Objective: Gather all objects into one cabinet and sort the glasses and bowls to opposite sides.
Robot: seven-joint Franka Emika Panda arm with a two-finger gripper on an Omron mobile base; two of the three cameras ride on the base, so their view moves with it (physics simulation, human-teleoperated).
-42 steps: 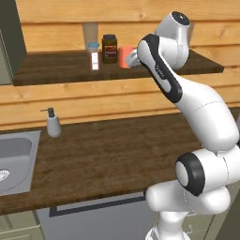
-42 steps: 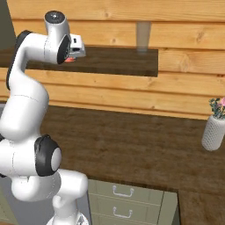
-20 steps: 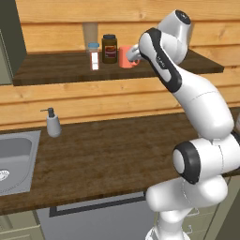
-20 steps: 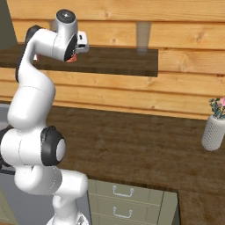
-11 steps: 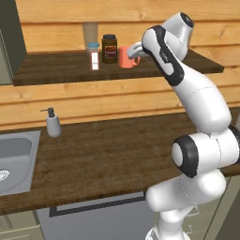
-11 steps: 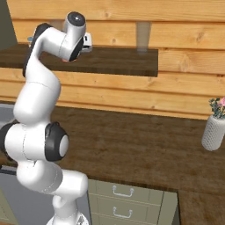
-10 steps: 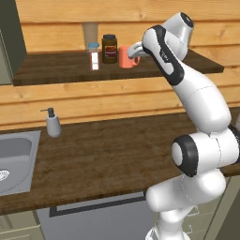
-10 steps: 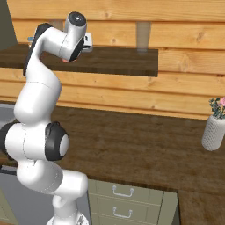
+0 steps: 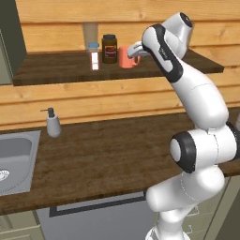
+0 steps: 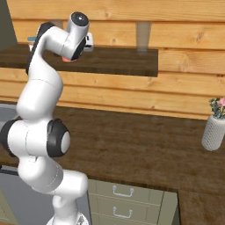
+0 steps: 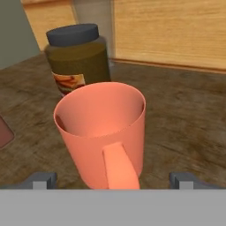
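The gripper stood wide open, holding nothing, one fingertip either side of the mug's handle. The salmon-orange mug stood upright on the dark wooden shelf. Just behind it stood a dark-lidded brown jar, against a plank wall.

One mug, one jar, one bottle, one soap dispenser.

Even, soft rendered light is seen throughout.
No glare is cast; the mug before the pincer is slightly blurred.
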